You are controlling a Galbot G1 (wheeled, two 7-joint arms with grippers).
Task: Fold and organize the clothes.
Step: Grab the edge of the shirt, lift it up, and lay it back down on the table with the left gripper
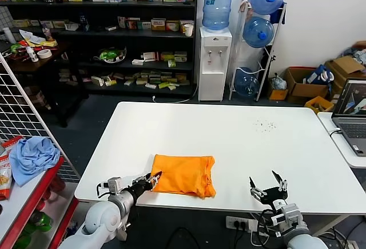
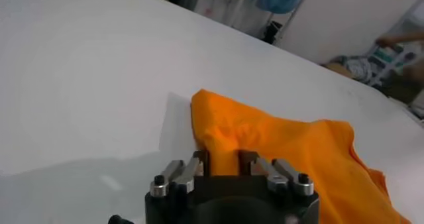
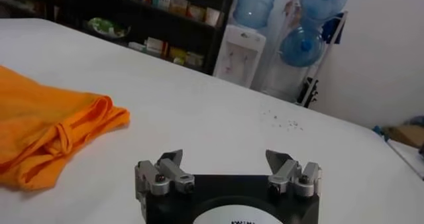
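The clothes are one orange T-shirt (image 1: pixel 183 175), folded into a compact rectangle near the front edge of the white table (image 1: pixel 229 129). My left gripper (image 1: pixel 153 179) sits at the shirt's left edge, low on the table. In the left wrist view the fingers (image 2: pixel 202 160) are about half open and closing, with a fold of the orange T-shirt (image 2: pixel 278 146) between them. My right gripper (image 1: pixel 267 183) hovers open at the table's front edge, right of the shirt and apart from it. The right wrist view shows the right gripper (image 3: pixel 225 158) with nothing between its fingers and the T-shirt (image 3: pixel 40 126) off to one side.
A light blue cloth (image 1: pixel 31 155) lies on a red shelf at the left, beside a white wire rack (image 1: pixel 23 106). A laptop (image 1: pixel 351 112) stands on a side table at the right. Shelves and water bottles line the back of the room.
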